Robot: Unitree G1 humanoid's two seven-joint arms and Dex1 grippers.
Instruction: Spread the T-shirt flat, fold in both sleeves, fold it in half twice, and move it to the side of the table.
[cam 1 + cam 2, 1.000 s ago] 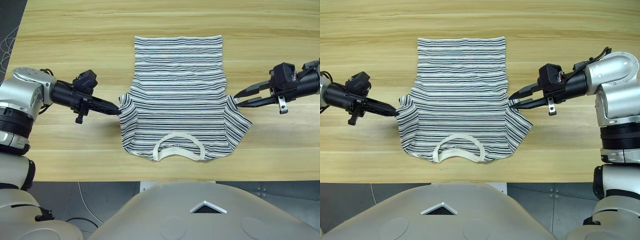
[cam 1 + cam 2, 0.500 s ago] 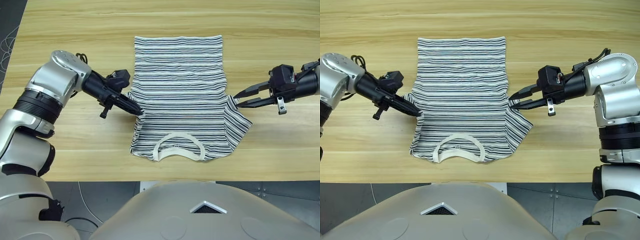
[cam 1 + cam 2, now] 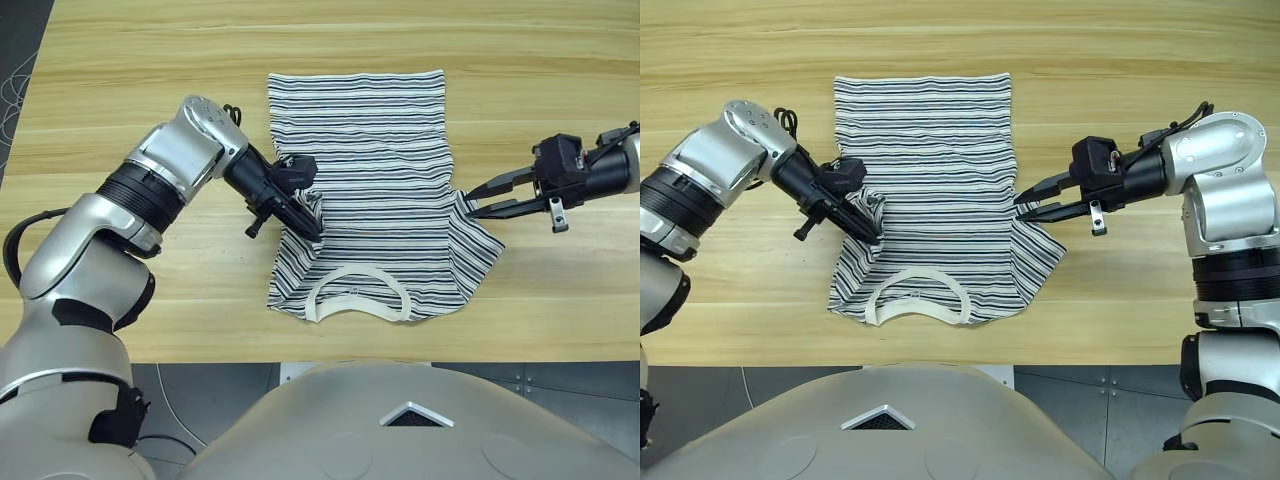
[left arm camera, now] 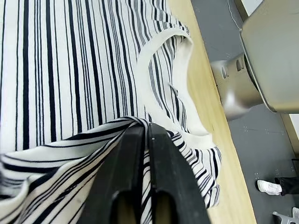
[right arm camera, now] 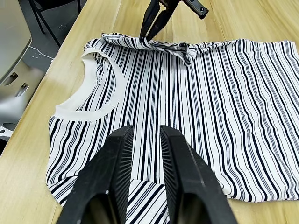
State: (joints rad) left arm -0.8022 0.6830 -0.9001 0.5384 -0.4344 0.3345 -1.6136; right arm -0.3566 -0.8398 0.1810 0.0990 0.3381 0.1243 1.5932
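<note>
Your left gripper, clamped on the left sleeve, has carried it from the T-shirt's left edge inward over the striped body, so the first sleeve fold is nearly laid. The shirt lies mid-frame on the table, collar toward the bottom. Your right gripper has stayed at the right sleeve, fingers parted; whether they touch cloth is unclear.

No text, number, brand or sign can be read anywhere in these views. The T-shirt carries only dark and white stripes. A small mark sits inside its white neckband, perhaps a size tag, but it is too small to make out.
</note>
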